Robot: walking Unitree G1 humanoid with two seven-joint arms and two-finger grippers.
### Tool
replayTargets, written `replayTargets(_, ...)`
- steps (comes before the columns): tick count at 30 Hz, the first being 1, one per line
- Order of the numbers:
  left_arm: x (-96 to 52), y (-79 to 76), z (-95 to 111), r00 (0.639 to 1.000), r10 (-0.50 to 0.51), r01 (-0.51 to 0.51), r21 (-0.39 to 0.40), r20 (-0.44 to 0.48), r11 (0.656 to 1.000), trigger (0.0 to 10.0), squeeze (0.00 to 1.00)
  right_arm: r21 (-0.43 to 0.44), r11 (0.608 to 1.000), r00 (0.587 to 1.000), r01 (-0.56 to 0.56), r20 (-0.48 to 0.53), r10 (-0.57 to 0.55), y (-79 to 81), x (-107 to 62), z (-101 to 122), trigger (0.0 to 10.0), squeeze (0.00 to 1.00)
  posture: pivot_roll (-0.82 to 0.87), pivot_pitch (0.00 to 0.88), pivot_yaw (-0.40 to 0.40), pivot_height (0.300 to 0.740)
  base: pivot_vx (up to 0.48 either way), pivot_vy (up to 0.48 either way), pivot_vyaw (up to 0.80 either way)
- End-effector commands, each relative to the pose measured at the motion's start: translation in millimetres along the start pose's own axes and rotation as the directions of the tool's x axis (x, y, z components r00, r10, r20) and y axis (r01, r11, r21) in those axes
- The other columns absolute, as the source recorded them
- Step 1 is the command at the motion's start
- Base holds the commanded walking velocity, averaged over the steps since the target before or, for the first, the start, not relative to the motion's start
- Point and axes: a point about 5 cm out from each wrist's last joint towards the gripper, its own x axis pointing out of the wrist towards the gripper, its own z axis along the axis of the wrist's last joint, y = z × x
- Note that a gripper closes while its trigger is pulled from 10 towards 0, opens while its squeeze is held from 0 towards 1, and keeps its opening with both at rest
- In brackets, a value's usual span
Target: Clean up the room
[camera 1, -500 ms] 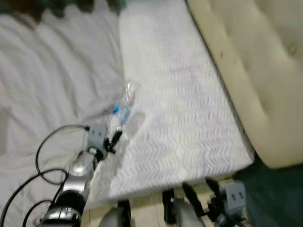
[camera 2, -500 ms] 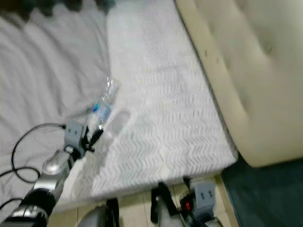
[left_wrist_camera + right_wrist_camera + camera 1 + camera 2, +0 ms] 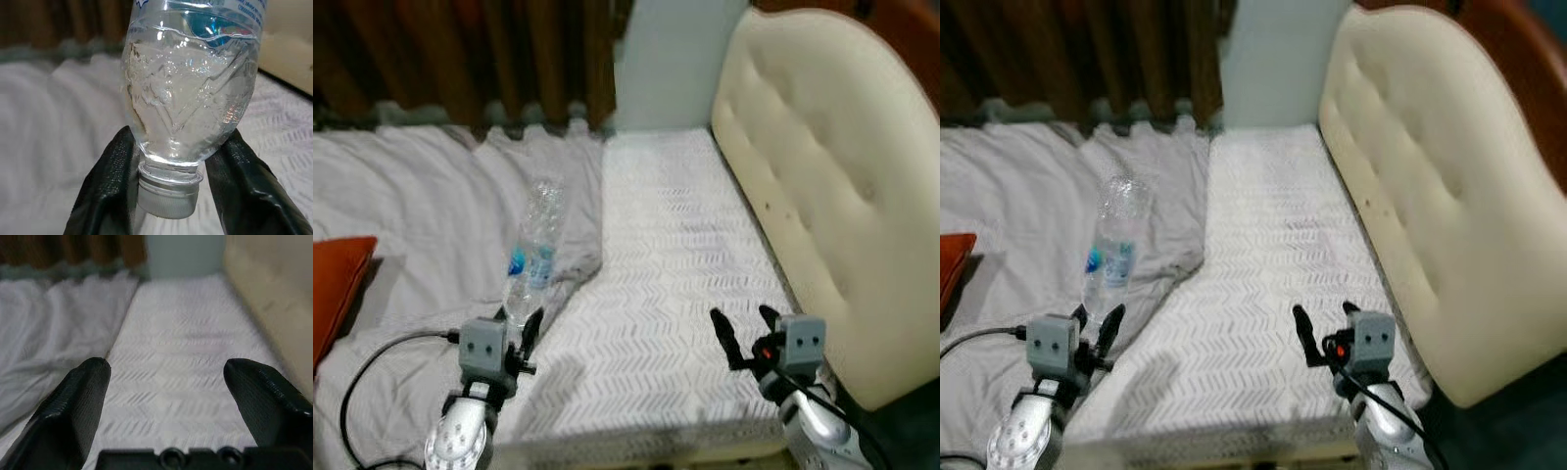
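A clear plastic water bottle with a blue label stands tilted over the bed, cap end down. My left gripper is shut on its neck end. In the left wrist view the bottle sits between the two black fingers, with its grey cap pointing down. My right gripper hovers open over the near right part of the white mattress, nothing between its fingers.
A cream tufted headboard runs along the right of the bed. Crumpled grey bedding covers the left side, with an orange-red cushion at the far left. Brown curtains hang behind. A black cable loops by my left arm.
The whole view has tipped up toward the curtains and headboard. The bottle, which was held over the bed at my left fingertips, now sticks up from the left gripper. My right gripper has risen over the mattress.
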Motion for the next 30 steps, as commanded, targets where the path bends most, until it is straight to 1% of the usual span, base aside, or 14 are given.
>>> replayTargets(1, -0.1, 1.1, 6, 0.997, 0.074, -0.074, -0.057, -0.010, 0.996, 10.0, 0.00, 0.004, 0.994, 0.994, 0.112, -0.001, -0.112, -18.8, -4.2, -7, 10.0, 0.00, 0.14, 0.000, -0.093, 0.740, 0.000, 0.000, 0.00)
replayTargets(2, -0.1, 1.1, 6, 0.997, 0.074, -0.074, -0.057, -0.010, 0.996, 10.0, 0.00, 0.004, 0.994, 0.994, 0.112, -0.001, -0.112, -18.8, -4.2, -7, 10.0, 0.00, 0.14, 0.000, -0.093, 0.740, 0.000, 0.000, 0.00)
replayTargets(3, 8.4, -1.9, 5, 0.996, 0.078, -0.079, -0.031, -0.039, 0.996, 10.0, 0.00, 0.008, 0.991, 0.991, 0.130, -0.013, -0.130, -21.1, 0.6, -12, 10.0, 0.00, 0.13, 0.000, -0.087, 0.740, 0.000, 0.000, 0.00)
replayTargets(4, 12.8, -4.6, 6, 0.997, 0.058, -0.059, -0.011, -0.041, 0.998, 10.0, 0.00, 0.006, 0.993, 0.993, 0.119, -0.018, -0.119, -19.3, 3.7, -14, 10.0, 0.00, 0.13, 0.000, -0.085, 0.740, 0.000, 0.000, 0.00)
replayTargets(5, 12.8, -4.6, 6, 0.997, 0.058, -0.059, -0.011, -0.041, 0.998, 10.0, 0.00, 0.006, 0.993, 0.993, 0.119, -0.018, -0.119, -19.3, 3.7, -14, 10.0, 0.00, 0.13, 0.000, -0.085, 0.740, 0.000, 0.000, 0.00)
replayTargets(6, 17.4, -5.8, 7, 0.998, 0.052, -0.052, 0.005, -0.044, 0.999, 10.0, 0.00, 0.016, 0.994, 0.994, 0.105, -0.025, -0.104, -16.7, 6.9, -14, 10.0, 0.00, 0.13, 0.000, -0.080, 0.740, 0.000, 0.000, 0.00)
replayTargets(7, 23.3, -7.7, 8, 0.998, 0.030, -0.029, 0.015, -0.053, 0.999, 10.0, 0.00, 0.023, 0.997, 0.997, 0.072, -0.038, -0.071, -10.9, 12.3, -16, 10.0, 0.00, 0.12, 0.000, -0.073, 0.740, 0.000, 0.000, 0.56)
replayTargets(10, 25.3, -7.4, 8, 0.997, 0.034, -0.033, 0.015, -0.068, 0.999, 10.0, 0.00, 0.031, 0.998, 0.997, 0.062, -0.043, -0.060, -8.7, 14.6, -17, 10.0, 0.00, 0.12, 0.000, -0.071, 0.740, 0.000, 0.000, 0.72)
replayTargets(13, 25.2, -11.8, 8, 0.996, 0.012, -0.009, 0.026, -0.089, 1.000, 10.0, 0.00, 0.032, 0.998, 0.997, 0.053, -0.062, -0.051, -7.6, 14.5, -22, 10.0, 0.00, 0.11, 0.000, -0.062, 0.740, 0.000, 0.000, 0.77)
replayTargets(21, 24.2, -16.1, 5, 0.993, -0.003, 0.007, 0.033, -0.115, 0.999, 10.0, 0.00, 0.023, 1.000, 0.996, 0.004, -0.094, -0.002, -6.0, 12.8, -30, 10.0, 0.00, 0.10, 0.000, -0.057, 0.740, 0.000, 0.000, 0.74)
replayTargets(25, 19.1, -20.5, 4, 0.993, 0.001, 0.004, 0.040, -0.115, 0.999, 10.0, 0.00, 0.027, 1.000, 0.994, -0.012, -0.109, 0.015, -5.1, 10.9, -33, 10.0, 0.00, 0.11, 0.000, -0.066, 0.740, 0.000, -0.480, 0.69)
replayTargets(26, 15.2, -20.5, 2, 0.992, 0.008, -0.004, 0.031, -0.122, 1.000, 10.0, 0.00, 0.022, 0.999, 0.992, -0.034, -0.123, 0.037, -3.6, 9.1, -35, 10.0, 0.00, 0.12, 0.000, -0.076, 0.740, 0.000, -0.480, 0.69)
replayTargets(29, 11.4, -19.1, -1, 0.991, 0.023, -0.019, 0.028, -0.133, 0.999, 10.0, 0.00, 0.018, 0.999, 0.990, -0.050, -0.134, 0.052, -3.4, 8.2, -38, 10.0, 0.00, 0.12, 0.000, -0.086, 0.740, 0.000, -0.480, 0.69)
replayTargets(30, 7.2, -15.6, -5, 0.987, 0.051, -0.056, -0.029, -0.151, 0.998, 10.0, 0.00, 0.017, 0.998, 0.988, -0.060, -0.140, 0.062, -3.2, 8.3, -39, 10.0, 0.00, 0.13, 0.000, -0.097, 0.740, 0.000, 0.000, 0.69)
